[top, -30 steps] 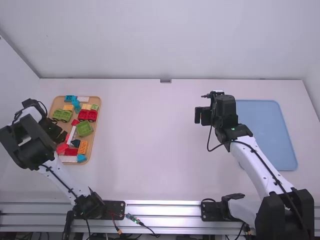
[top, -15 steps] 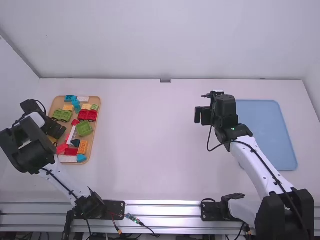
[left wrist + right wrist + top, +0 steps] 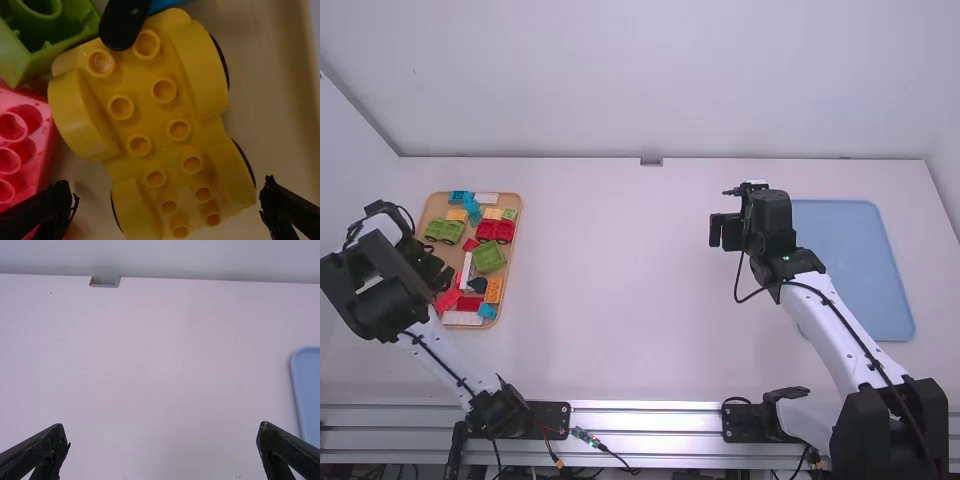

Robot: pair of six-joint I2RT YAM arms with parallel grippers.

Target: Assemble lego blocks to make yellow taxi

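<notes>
Zero joins toward the taxi appear finished, judging by how the loose blocks lie in the wooden tray. The likely foundation, a yellow wheeled base, lies inside that tray with its studs up, beside a red block and a green block. Picking it out looks like the step in hand; left after that are carrying it out of the tray, choosing the body pieces, probably the yellow bricks near the tray's far end, and pressing them on. The work is thus judged to be at its very start.

The left arm reaches up along the tray's left side, its wrist bent over the tray. The left gripper has its fingers spread wide, one toward either side of the yellow base, and pinches nothing. The right arm extends forward to the right of the tray, its gripper above the white table, between the tray and the blue mat. Its fingers are parted too, with nothing between them.
</notes>
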